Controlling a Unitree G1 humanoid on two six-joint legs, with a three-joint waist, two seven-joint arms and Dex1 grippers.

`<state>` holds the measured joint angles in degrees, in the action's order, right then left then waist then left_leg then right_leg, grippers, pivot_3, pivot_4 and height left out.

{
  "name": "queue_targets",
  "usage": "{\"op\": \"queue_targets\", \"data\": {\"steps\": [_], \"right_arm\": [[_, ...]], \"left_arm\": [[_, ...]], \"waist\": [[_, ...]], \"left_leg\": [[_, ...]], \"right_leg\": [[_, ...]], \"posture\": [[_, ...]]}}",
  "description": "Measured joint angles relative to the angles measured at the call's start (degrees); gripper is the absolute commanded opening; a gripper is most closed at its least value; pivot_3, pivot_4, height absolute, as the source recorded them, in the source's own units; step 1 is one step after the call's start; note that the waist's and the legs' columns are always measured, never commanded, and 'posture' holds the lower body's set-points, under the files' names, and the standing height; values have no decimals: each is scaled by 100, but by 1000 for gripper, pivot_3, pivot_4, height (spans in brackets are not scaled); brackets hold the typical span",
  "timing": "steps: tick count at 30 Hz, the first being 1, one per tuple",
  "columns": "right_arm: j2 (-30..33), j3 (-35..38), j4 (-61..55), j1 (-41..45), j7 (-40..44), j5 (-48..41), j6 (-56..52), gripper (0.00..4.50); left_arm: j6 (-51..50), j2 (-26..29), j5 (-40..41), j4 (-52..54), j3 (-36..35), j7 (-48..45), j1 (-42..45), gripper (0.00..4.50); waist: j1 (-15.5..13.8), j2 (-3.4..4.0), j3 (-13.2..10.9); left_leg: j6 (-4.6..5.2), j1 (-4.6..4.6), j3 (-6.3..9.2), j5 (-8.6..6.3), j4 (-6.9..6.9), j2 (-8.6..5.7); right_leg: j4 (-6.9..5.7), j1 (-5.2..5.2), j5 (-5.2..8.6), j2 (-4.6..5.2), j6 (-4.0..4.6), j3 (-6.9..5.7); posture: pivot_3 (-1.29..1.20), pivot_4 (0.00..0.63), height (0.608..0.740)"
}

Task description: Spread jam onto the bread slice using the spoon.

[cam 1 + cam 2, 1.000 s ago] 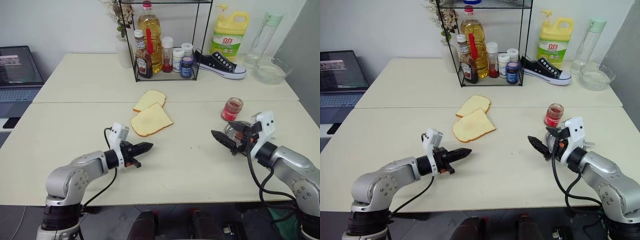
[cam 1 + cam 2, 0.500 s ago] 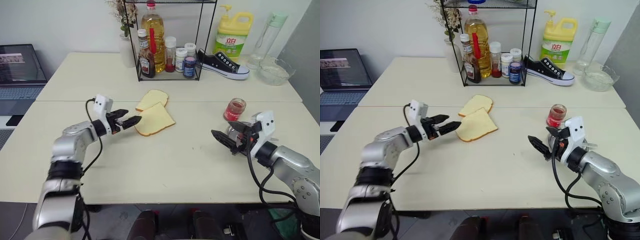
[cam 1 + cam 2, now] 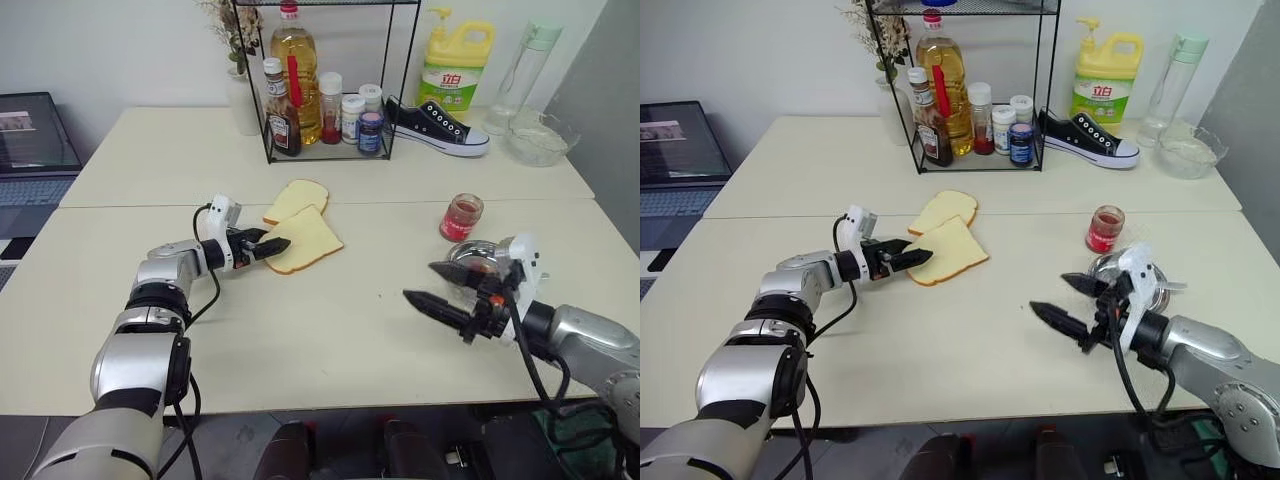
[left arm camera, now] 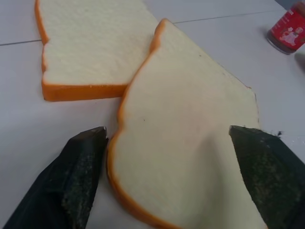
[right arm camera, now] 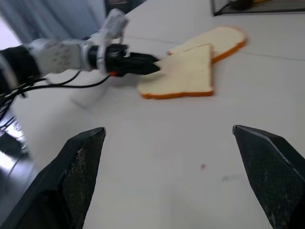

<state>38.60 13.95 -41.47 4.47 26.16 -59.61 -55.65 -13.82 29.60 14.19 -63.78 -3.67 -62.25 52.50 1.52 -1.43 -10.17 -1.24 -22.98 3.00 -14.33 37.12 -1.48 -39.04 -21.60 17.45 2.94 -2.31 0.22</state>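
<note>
While both arms reach over the pale surface, the left hand, left of centre, stands open with its fingers spread on either side of the near corner of the bread slice, gripping nothing. Overlapping a smaller slice behind it, the bread slice lies just above frame centre. At lower right, the right hand is wide open and empty. Near it stands the jam, right of centre, beside a steel dish.
</note>
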Motion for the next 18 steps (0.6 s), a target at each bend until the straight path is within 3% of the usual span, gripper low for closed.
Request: {"op": "queue_targets", "data": {"steps": [5,11,18], "right_arm": [[114,-176,69,16,-26,74,20,4500],[105,-199,135,5,-112,325,181,4500],[55,-284,341,-41,-114,655,414,4500]], "left_arm": [[28,-6,-74,28,-8,-164,-15,1916],[-348,-18,-72,1180,94,-477,-662,25],[-1946,-74,400,4264,456,-547,-2105,25]], "waist": [[-4,-4,0],[0,-3,0],[-9,-2,1]], "left_leg": [[0,-1,1,0,1,-1],[-1,-1,1,0,0,2],[-1,0,1,0,2,3]], "right_leg": [[0,0,0,0,0,1],[0,-3,0,9,0,19],[0,1,0,15,0,25]], "posture": [[0,150,740],[0,150,740],[0,150,740]]}}
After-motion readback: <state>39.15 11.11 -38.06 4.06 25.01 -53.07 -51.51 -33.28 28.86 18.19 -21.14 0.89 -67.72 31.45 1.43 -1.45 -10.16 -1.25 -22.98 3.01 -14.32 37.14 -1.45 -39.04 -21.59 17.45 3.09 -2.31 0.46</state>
